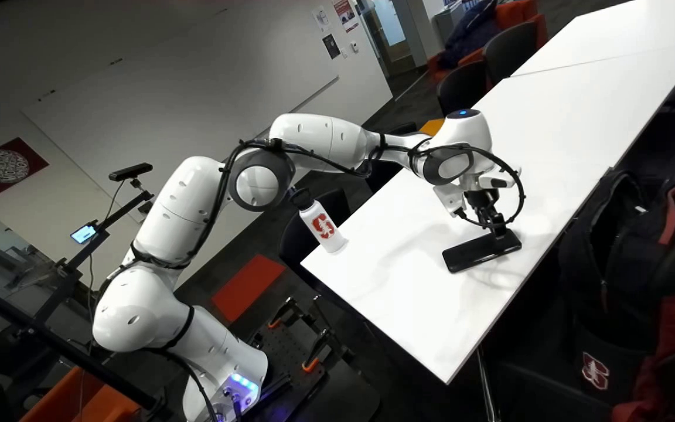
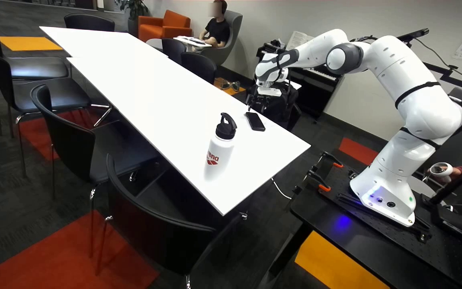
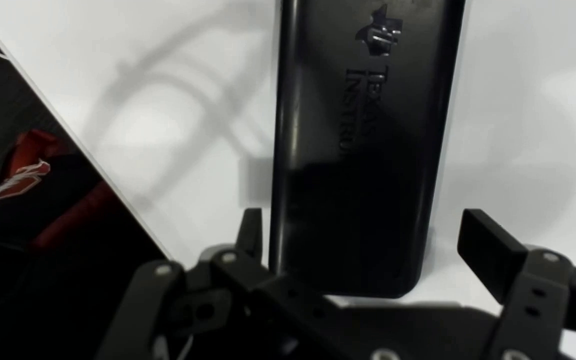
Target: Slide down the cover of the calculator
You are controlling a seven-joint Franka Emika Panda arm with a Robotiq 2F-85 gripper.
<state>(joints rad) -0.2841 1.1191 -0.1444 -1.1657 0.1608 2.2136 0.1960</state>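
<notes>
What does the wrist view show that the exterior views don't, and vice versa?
Only the wrist view: the logo and lettering on the black cover, "Texas" readable.
Only the exterior views: the white bottle, the arm and the black chairs.
Shared: the cover, the white table, and the tool at one end of the cover, its fingers standing apart in the wrist view.

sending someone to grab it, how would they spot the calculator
On the long white table, find the upright white water bottle. Near it, one end at the open jaws, lies the calculator. Unlike the bottle, it's a flat black slab, its cover marked "TEXAS".
</notes>
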